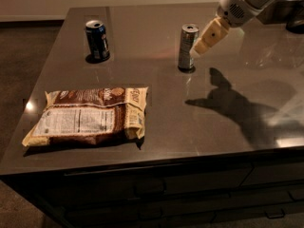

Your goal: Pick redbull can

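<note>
The redbull can (188, 47) is a tall slim silver-grey can standing upright near the middle back of the dark table (166, 127). My gripper (203, 44) comes in from the upper right on a white arm. Its tan fingertips hang just right of the can's upper half, very near it, above the table.
A shorter, wider dark blue can (97, 40) stands at the back left. A brown and white snack bag (88, 116) lies flat at the front left. The arm's shadow (237, 106) falls on the table's right side. Drawers run below the front edge.
</note>
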Controlling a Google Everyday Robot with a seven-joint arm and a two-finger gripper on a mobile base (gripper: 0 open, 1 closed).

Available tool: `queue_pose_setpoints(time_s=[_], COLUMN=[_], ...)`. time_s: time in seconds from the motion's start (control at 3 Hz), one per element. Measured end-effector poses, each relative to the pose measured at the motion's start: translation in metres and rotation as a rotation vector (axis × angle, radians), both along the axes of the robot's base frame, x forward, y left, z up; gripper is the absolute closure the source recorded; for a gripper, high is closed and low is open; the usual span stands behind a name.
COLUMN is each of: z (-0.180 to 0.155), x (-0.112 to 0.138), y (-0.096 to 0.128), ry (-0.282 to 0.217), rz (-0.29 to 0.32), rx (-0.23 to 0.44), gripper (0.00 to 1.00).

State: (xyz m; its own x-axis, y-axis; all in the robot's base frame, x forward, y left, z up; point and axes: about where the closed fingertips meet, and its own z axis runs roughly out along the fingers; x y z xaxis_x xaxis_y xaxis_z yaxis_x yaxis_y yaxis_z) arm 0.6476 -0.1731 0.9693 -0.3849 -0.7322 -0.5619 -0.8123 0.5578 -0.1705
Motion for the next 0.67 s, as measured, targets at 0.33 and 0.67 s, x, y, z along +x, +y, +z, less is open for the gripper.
queue_pose_setpoints(time_s=[0.33,0.67], z=[-0.001,-0.01], x=[0.033,0.051], y=[0.01,0.017], ry=[0.0,0.017], rz=[-0.028,-0.041], rx=[0.076,0.11], gripper=[0.0,0.0])
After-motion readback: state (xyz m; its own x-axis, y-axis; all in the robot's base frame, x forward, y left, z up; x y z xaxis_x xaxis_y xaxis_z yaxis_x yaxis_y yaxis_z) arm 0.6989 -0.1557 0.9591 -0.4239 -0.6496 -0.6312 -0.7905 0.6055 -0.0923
